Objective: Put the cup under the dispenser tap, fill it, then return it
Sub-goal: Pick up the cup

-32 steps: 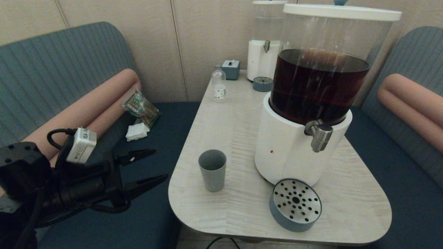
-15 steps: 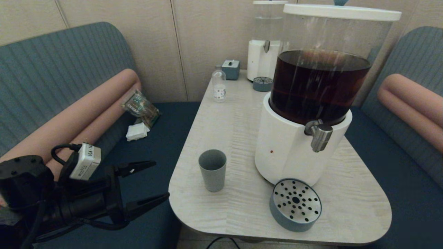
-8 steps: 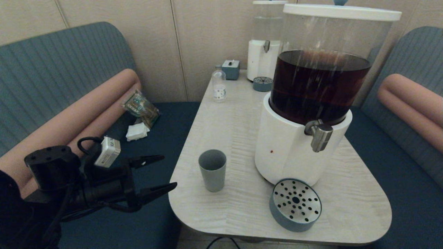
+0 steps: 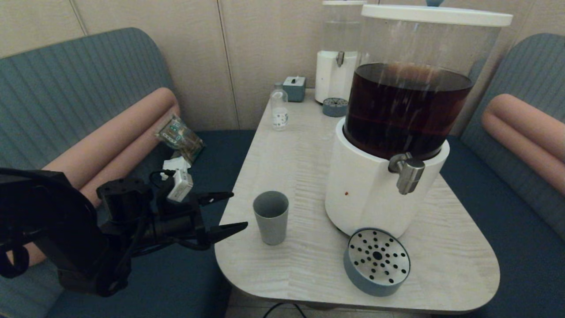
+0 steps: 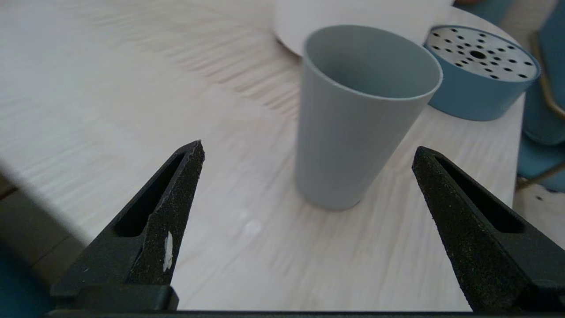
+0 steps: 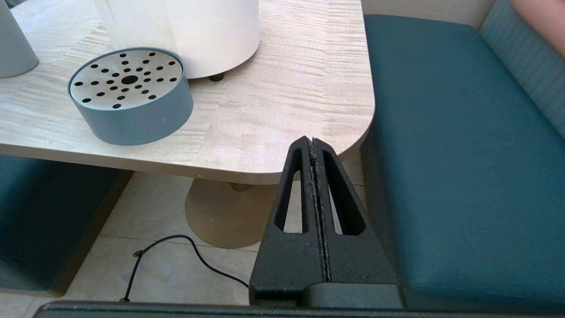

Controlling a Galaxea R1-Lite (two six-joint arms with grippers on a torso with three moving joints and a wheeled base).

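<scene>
The left gripper [image 4: 233, 211] hangs at the desk's [image 4: 282, 159] near left edge with its jaws spread wide, both tips pointing toward 3 o'clock at the cup [image 4: 271, 217]; in the left wrist view the cup [image 5: 355, 115] stands upright just beyond the tips, touched by neither. The right gripper [image 6: 312, 143] sits low off the desk's near right corner, jaws pressed together on nothing. At about 4 o'clock from the cup lies a round blue drip tray [image 4: 376, 260] with a perforated steel top. Farther back, at 2 o'clock from the cup, the dispenser tap [image 4: 407, 172] juts from the white-based dispenser [image 4: 388, 132] of dark liquid, its nozzle above the tray.
</scene>
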